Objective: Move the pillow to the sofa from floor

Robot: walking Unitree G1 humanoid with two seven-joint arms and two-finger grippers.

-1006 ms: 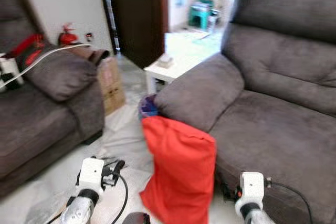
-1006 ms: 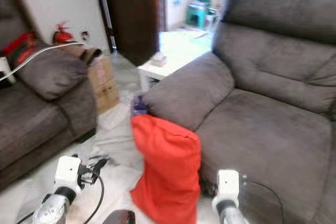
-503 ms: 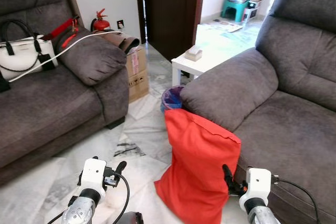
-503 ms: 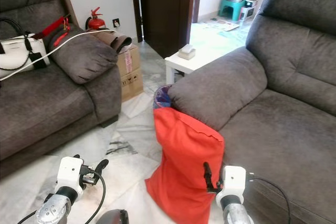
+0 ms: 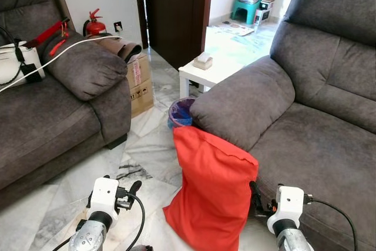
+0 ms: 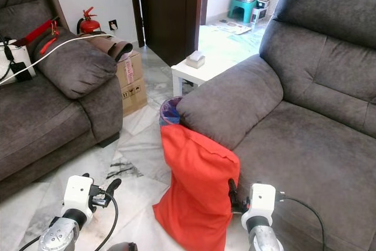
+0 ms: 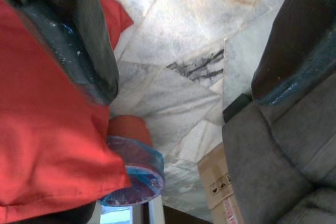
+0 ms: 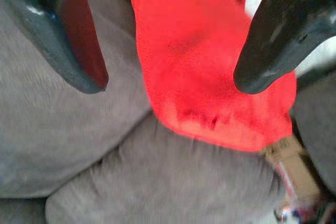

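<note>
The right gripper (image 8: 168, 72) has its two black fingers spread wide, holding nothing, with the pillow (image 5: 212, 195) seen between them but not touched. The left gripper (image 7: 184, 56) is also spread wide and empty, low over the floor (image 5: 147, 145) to the left of the pillow.

The pillow is a soft, bright red fabric cushion, roughly rectangular. It stands upright on the floor, leaning against the near front of the sofa (image 5: 305, 127) on the right, just below the sofa's rounded armrest. The sofa is dark grey-brown with a plush, suede-like cover.

The floor is pale marble tile with grey veins. Just beyond the pillow sits a small round bin (image 5: 181, 113) lined with a blue bag. Farther back stands a small white table (image 5: 205, 74). On the left is a second sofa (image 5: 53, 110) of the same fabric, with a cardboard box (image 5: 140, 83) beside it.
</note>
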